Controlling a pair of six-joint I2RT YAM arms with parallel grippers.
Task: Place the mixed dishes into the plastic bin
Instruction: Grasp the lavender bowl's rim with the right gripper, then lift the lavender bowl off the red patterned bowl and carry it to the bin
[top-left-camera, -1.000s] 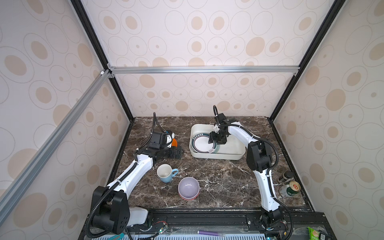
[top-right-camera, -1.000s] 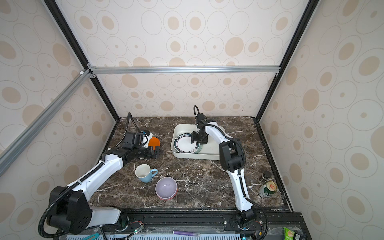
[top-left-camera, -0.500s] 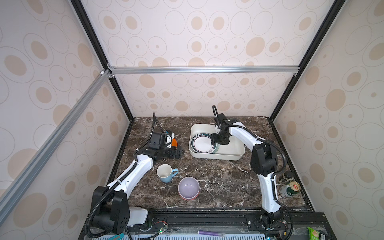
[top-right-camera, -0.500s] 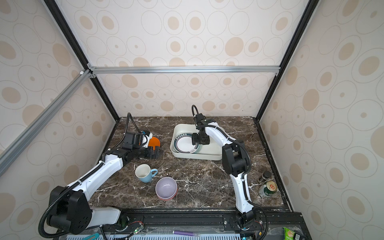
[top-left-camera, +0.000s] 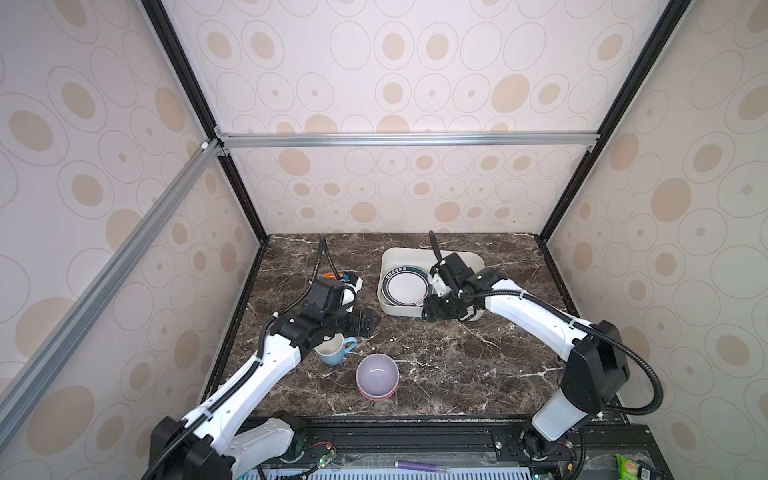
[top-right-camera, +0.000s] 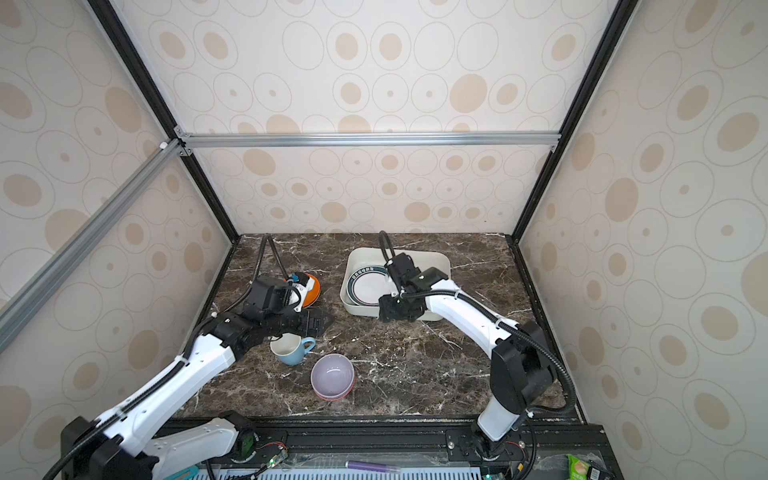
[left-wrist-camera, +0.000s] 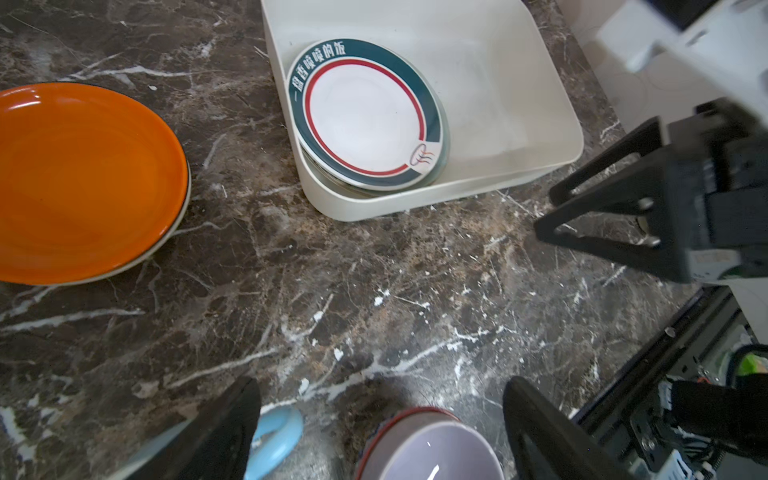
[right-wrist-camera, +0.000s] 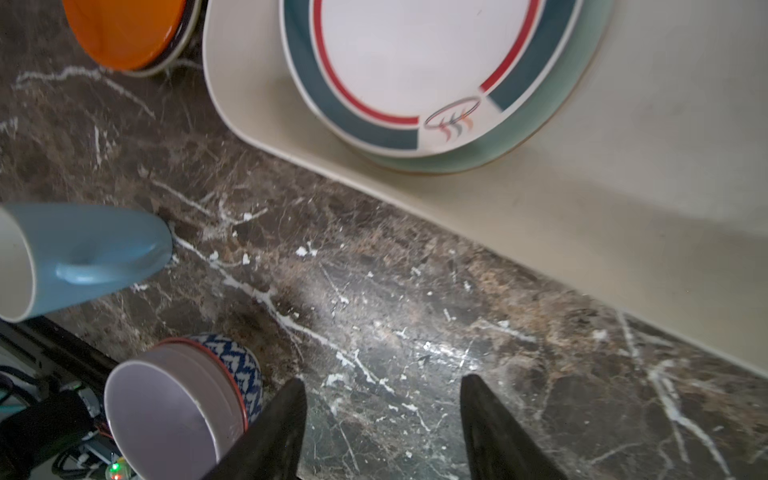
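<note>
The plastic bin (top-left-camera: 415, 250) (top-right-camera: 432, 253) (left-wrist-camera: 519, 174) (right-wrist-camera: 582, 216) stands at the back middle of the marble table. In it a white plate with a teal rim and red ring (top-left-camera: 405, 286) (top-right-camera: 370, 286) (left-wrist-camera: 365, 116) (right-wrist-camera: 415, 62) lies on a mint plate (right-wrist-camera: 540, 137). An orange plate (top-right-camera: 313, 286) (left-wrist-camera: 83, 178) (right-wrist-camera: 124, 33) lies left of the bin. Nearer the front are a blue mug (top-left-camera: 332, 351) (top-right-camera: 291, 349) (right-wrist-camera: 91, 257) and a lilac bowl (top-left-camera: 377, 376) (top-right-camera: 332, 376) (left-wrist-camera: 432, 449) (right-wrist-camera: 166, 411) nested in a patterned bowl (right-wrist-camera: 241, 361). My left gripper (top-left-camera: 368, 322) (top-right-camera: 322, 322) (left-wrist-camera: 382, 395) hangs open and empty just behind the mug. My right gripper (top-left-camera: 428, 309) (top-right-camera: 384, 309) (right-wrist-camera: 380, 386) is open and empty over the table by the bin's front wall.
Patterned walls and black frame posts close in the table on three sides. A black rail (top-left-camera: 415, 432) with cables runs along the front edge. A purple pen (top-left-camera: 419, 467) and a green packet (top-left-camera: 627, 465) lie below it.
My right gripper has drawn back from above the plate in the bin to just in front of the bin. My left gripper has moved from the orange plate forward and right, toward the mug.
</note>
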